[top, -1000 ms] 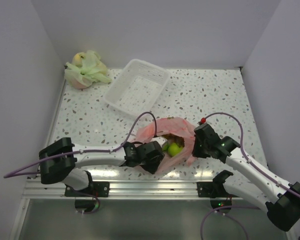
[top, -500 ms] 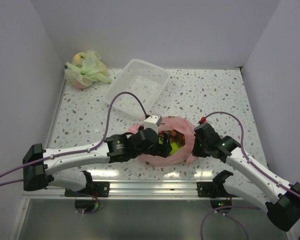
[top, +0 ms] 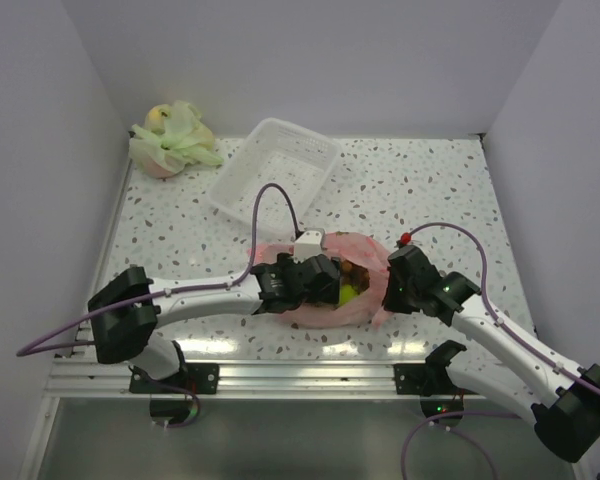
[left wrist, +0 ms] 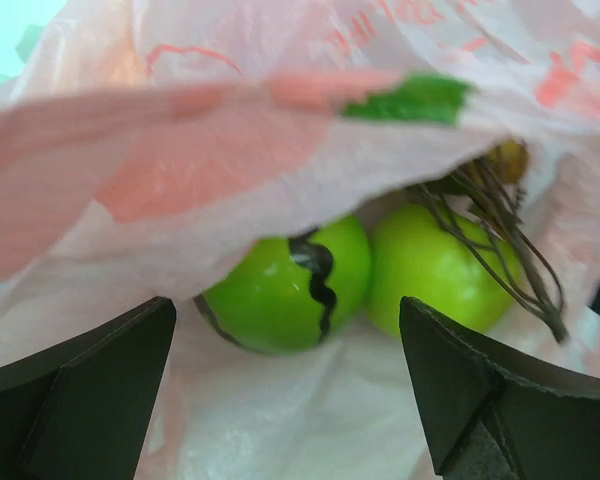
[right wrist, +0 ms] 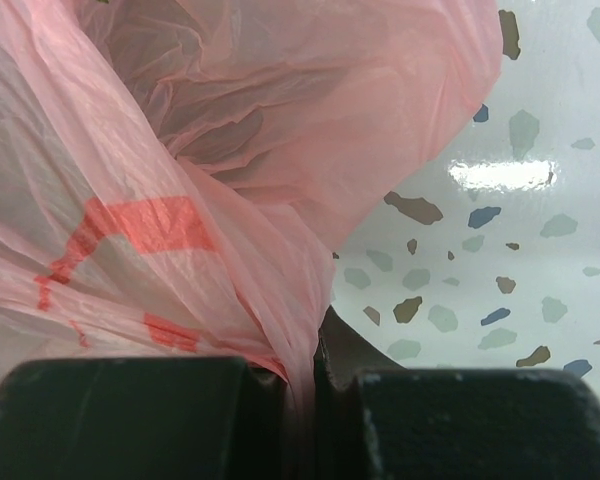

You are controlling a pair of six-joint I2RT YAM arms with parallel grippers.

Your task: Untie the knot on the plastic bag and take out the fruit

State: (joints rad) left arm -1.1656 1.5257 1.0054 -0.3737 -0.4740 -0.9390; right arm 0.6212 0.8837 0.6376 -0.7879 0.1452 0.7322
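The pink plastic bag (top: pixel 365 300) lies crinkled near the table's front, its mouth open toward the left; no knot shows in any view. My left gripper (top: pixel 328 281) is open at the mouth, its jaws wide apart. In the left wrist view it (left wrist: pixel 288 335) points at two green fruits (left wrist: pixel 280 295) (left wrist: pixel 435 270) lying side by side inside, with brown stems over the right one and a berry (left wrist: pixel 508 160) behind them. A fold of the bag (left wrist: pixel 180 170) hangs over them. My right gripper (top: pixel 392 290) (right wrist: pixel 315 375) is shut on a bunched strip of the bag's right edge (right wrist: pixel 180 200).
A white plastic basket (top: pixel 230 190) stands at the back, left of centre. A pale green bag (top: pixel 170 142) with fruit in it lies in the back left corner. Walls close the table on the left, the back and the right.
My left gripper has opened wide and moved from the bag's near edge up and right into its mouth. The right gripper has kept its hold and has not moved.
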